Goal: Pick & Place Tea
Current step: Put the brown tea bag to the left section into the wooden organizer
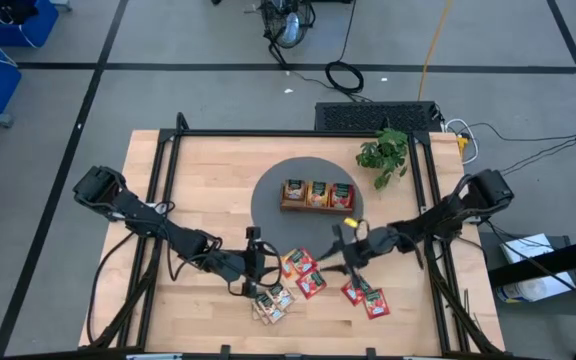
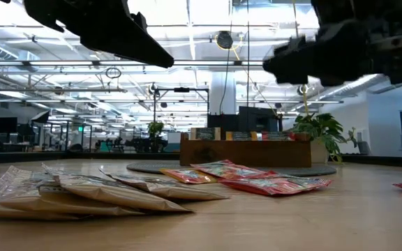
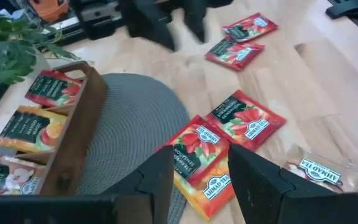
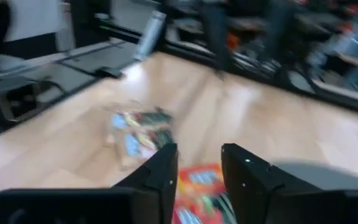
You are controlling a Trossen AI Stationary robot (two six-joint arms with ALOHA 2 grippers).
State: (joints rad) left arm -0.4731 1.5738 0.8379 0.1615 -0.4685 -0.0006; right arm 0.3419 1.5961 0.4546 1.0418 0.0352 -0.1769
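- Above the table's front middle, we hold our left gripper (image 3: 194, 180) with fingers parted and empty, over red tea sachets (image 3: 225, 134).
- Our right gripper (image 4: 199, 180) hovers nearby, fingers apart, nothing between them.
- More sachets stand in the wooden tray (image 1: 315, 206).

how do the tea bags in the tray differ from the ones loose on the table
The sachets in the wooden tray stand upright, one kind per compartment, as with the orange one. The loose sachets, like the red one, lie flat and scattered, some overlapping, on bare wood beside the grey mat. Both groups are small printed rectangles.
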